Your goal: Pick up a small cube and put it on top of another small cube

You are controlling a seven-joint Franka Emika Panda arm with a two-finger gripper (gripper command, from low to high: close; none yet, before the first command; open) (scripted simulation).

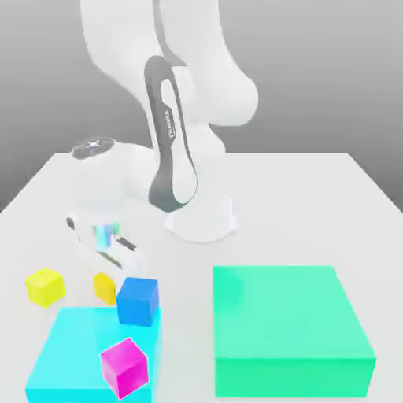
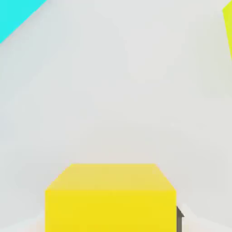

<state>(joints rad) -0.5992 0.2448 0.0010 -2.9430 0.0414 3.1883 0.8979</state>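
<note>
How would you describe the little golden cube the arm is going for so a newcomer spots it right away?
Start at the big flat cyan block near the exterior view's lower left. On the white table just behind it, beside the blue cube, sits the golden cube, under the end effector. It is deeper orange-yellow than the paler lemon-yellow cube farther left.

Bright, even light falls on the white surface (image 1: 315, 197). Shadows are faint and soft. The hand near it smears with motion blur.

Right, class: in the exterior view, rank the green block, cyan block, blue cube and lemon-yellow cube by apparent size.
1. Green block
2. Cyan block
3. Blue cube
4. Lemon-yellow cube

The blue cube sits nearer the camera, but still looks clearly bigger.
</note>
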